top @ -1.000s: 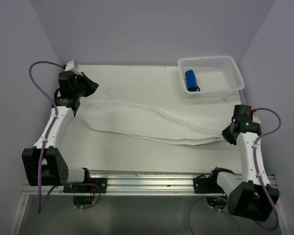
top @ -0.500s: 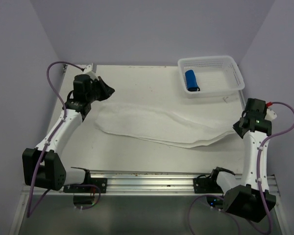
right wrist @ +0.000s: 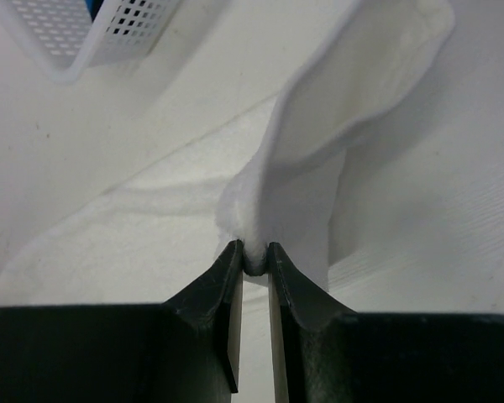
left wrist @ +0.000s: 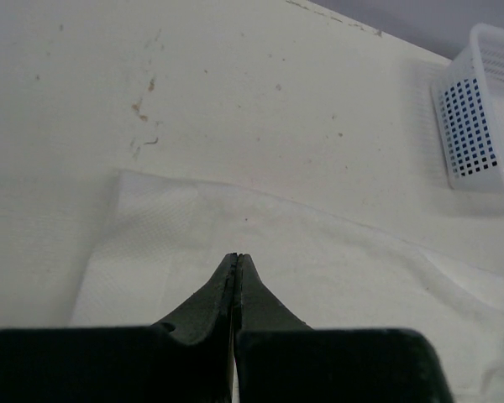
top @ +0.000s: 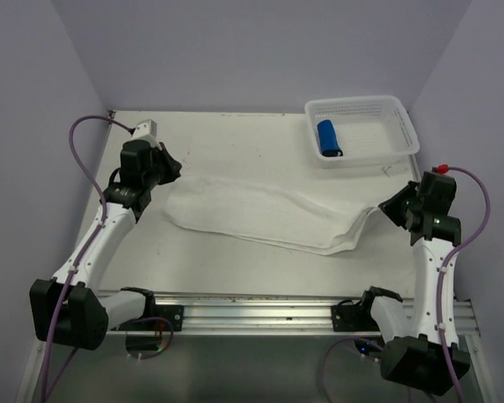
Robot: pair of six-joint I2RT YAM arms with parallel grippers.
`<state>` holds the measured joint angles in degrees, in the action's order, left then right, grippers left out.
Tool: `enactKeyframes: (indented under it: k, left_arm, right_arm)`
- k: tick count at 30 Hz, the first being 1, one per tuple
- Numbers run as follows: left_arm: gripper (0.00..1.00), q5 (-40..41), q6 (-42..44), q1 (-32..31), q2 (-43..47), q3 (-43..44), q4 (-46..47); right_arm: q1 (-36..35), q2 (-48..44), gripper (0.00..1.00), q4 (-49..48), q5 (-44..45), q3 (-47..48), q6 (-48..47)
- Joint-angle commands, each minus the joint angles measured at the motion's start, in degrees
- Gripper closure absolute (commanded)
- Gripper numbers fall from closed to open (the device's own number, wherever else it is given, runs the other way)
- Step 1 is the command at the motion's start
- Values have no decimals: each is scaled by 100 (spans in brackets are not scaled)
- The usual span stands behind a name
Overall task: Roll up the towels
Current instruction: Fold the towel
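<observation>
The long white towel (top: 252, 214) lies slantwise across the table, its left end flat and its right end lifted into a fold. My right gripper (top: 387, 210) is shut on that raised fold; in the right wrist view the cloth (right wrist: 353, 92) is pinched between the tips of the right gripper (right wrist: 254, 257). My left gripper (top: 174, 170) hovers over the towel's left end, shut with nothing in it; the left wrist view shows the left gripper (left wrist: 238, 257) with jaws pressed together above the textured weave (left wrist: 336, 269). The small blue towel (top: 328, 137) lies rolled in the basket.
A white perforated basket (top: 395, 126) stands at the table's back right, also seen as the basket (left wrist: 479, 109) and the basket (right wrist: 84, 38) in the wrist views. Purple walls close in on both sides. A metal rail (top: 252, 311) runs along the near edge.
My right gripper has moved up and back, lifting the towel's right end. The whole towel has slid to the right. My left gripper swung over the towel's left end.
</observation>
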<state>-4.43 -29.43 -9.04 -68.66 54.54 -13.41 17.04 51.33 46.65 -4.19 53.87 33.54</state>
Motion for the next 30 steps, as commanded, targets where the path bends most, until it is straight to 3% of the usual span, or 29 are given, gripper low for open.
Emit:
enactKeyframes:
  k: [1,10,23,30]
  left_arm:
    - [100,934,490,-10,222,162,-267]
    - [100,838,412,-10,-86,118,-417]
    - [100,1190,87,-1,-384,-23,-601]
    - [100,865,-160,200,-394,-128,-619]
  right_arm:
    - [-156,-115,100,-534,-855,10,-85]
    - [-1343,342,100,-868,-785,484,-67]
    - [-2740,1194,100,-895,-636,1925,-207]
    - [-3531,1818,100,-1106,-636,2382,-523]
